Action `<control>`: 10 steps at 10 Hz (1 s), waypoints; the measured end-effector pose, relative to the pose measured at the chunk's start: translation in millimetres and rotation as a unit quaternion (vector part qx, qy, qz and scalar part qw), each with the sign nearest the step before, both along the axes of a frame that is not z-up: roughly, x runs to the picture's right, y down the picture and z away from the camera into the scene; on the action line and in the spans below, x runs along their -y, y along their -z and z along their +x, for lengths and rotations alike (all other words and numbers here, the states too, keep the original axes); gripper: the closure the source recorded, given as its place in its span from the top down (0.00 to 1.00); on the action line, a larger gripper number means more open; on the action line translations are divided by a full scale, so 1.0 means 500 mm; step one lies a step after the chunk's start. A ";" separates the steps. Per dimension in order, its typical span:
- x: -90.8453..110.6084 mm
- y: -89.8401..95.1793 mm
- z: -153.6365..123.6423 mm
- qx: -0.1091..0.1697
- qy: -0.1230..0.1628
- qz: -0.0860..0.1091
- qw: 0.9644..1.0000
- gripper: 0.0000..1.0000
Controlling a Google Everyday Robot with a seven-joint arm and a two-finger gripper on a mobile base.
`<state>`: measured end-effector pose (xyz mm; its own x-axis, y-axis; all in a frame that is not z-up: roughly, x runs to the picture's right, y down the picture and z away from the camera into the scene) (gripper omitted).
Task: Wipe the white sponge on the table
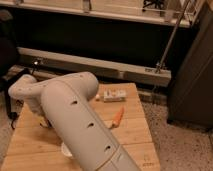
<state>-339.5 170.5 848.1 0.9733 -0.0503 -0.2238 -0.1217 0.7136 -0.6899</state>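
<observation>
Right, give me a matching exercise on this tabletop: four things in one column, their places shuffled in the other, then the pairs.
1 white arm
2 orange carrot-shaped item
3 white packet
4 dark logo mark

A near the table's far edge
B by its near right corner
C across its left and middle
D mid-table, just right of the arm

Pairs: 1-C, 2-D, 3-A, 4-B.
The claw is out of view, probably hidden behind the arm.
</observation>
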 end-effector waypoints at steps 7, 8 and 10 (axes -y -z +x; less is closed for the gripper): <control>-0.048 0.051 -0.059 0.038 0.027 -0.024 0.999 0.28; -0.054 0.058 -0.072 0.045 0.031 -0.026 0.998 0.28; -0.071 0.071 -0.101 0.061 0.040 -0.033 0.997 0.28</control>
